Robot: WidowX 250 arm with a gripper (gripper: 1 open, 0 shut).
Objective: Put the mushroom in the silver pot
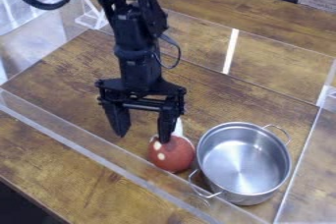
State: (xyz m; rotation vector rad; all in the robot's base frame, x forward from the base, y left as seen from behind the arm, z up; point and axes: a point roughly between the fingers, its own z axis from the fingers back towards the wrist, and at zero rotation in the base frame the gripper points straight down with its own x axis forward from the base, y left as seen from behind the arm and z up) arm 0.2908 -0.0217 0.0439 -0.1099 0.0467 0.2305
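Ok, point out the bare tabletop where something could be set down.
Bare wood lies left of the gripper and across the table behind the pot. It is crowded at front right, where the mushroom sits against the pot under the open jaws.

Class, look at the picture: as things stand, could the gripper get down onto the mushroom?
Probably yes. The gripper hangs open just above and left of the mushroom, nothing lies between them, and the silver pot sits clear to its right.

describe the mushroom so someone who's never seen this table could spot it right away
Start at the shiny round steel pot at the near right of the wooden table. Just left of its rim lies a small toy mushroom, beneath the black gripper. Its rounded reddish-brown cap and cream-white stem set it apart.
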